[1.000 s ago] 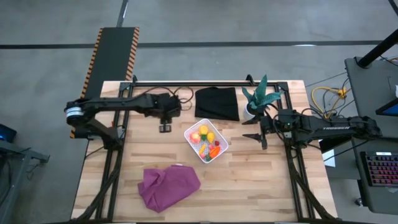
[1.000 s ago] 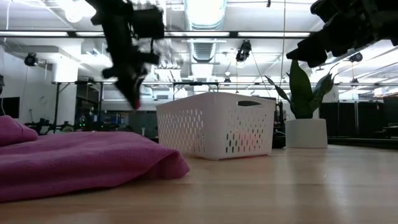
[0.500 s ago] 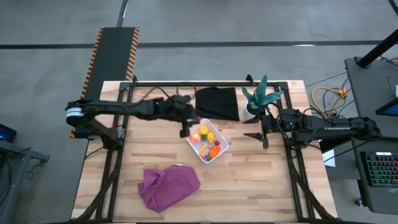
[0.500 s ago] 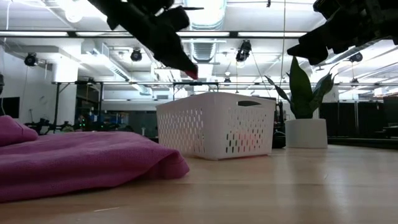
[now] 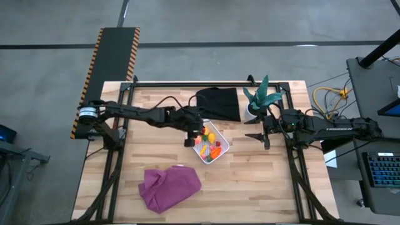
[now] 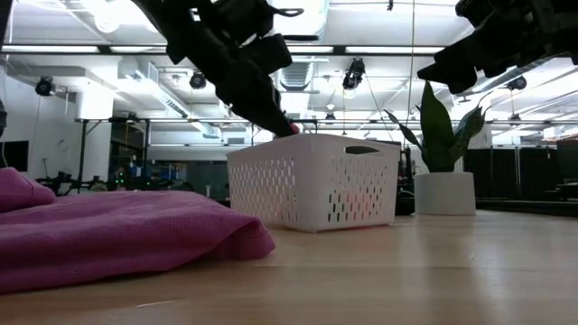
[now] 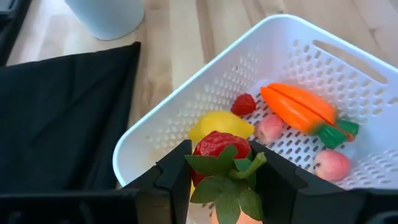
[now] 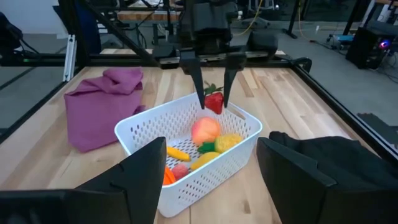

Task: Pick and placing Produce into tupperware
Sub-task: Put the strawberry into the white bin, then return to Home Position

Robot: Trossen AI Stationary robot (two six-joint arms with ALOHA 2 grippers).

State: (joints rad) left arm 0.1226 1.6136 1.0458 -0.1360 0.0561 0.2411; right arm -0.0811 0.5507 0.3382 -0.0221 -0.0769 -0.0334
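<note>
A wooden table [image 5: 262, 187] is standing in a workshop with ceiling lights and racks behind. Largest on it are a purple cloth [image 5: 170, 186], lying well off to one side of the working claw, and a black cloth [image 5: 219, 104] just beyond it. The tub [image 5: 224, 151], a white perforated basket, is sitting directly under the left claw [image 5: 189, 135], which is hanging over the tub's rim. A plant [image 5: 261, 99] is standing beside the waiting right claw [image 5: 265, 133], whose fingers are spread wide, well apart from the tub.

The left claw is pinching a strawberry [image 7: 219, 151], leaves toward the wrist, tip pointing down, just above the rim. Straight below and ahead of it are lying a lemon [image 7: 221, 125], a carrot [image 7: 305, 111] with its long axis running across the tub, a peach piece [image 7: 331, 164] and a small red berry [image 7: 245, 104]. I judge that the release needs only opening.

The claw is hiding the tub's far left corner in the high view.
</note>
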